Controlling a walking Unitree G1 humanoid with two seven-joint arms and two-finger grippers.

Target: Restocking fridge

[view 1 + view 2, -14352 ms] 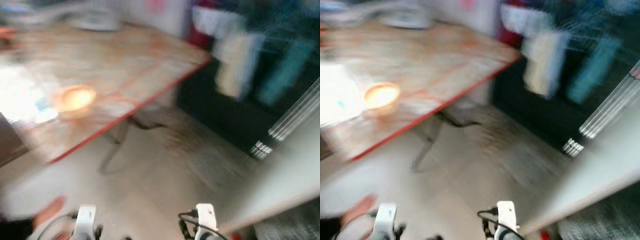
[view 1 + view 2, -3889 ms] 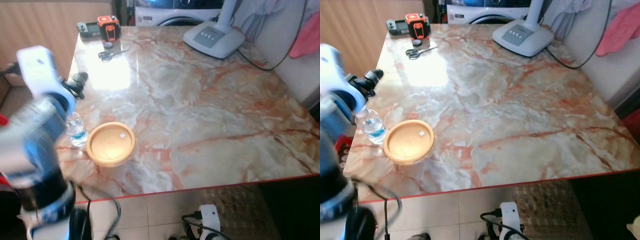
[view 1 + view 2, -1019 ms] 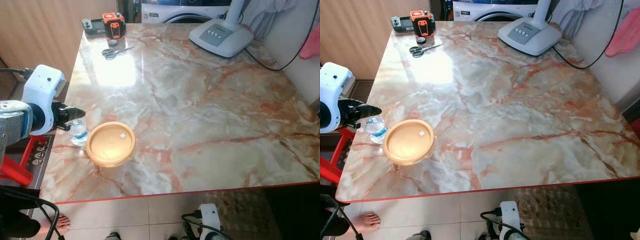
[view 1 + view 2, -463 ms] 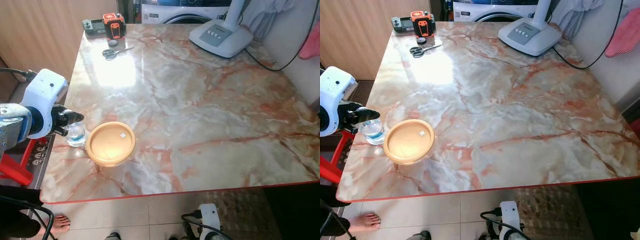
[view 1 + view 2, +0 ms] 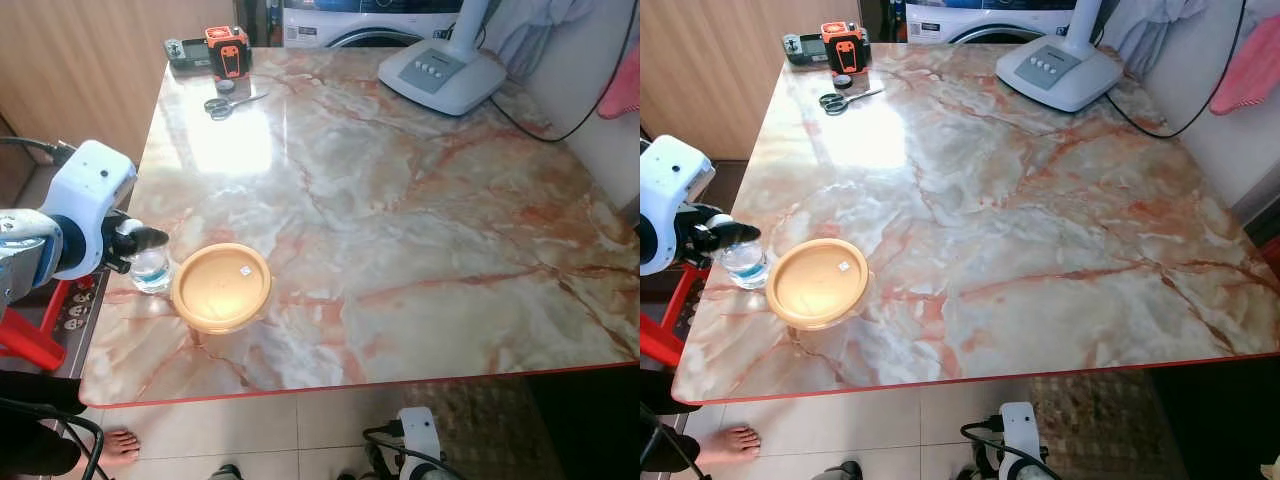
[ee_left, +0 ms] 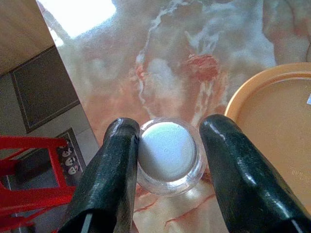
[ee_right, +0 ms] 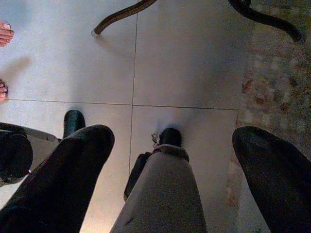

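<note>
Left wrist view: left claw point(image 6: 167, 145) straddles capped water bottle point(image 6: 168, 155).

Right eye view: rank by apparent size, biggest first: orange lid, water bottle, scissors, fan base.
1. Fan base, though it sits farthest away.
2. Orange lid, close behind; nearness to the camera may flatter it.
3. Water bottle, then the smaller scissors.
</note>
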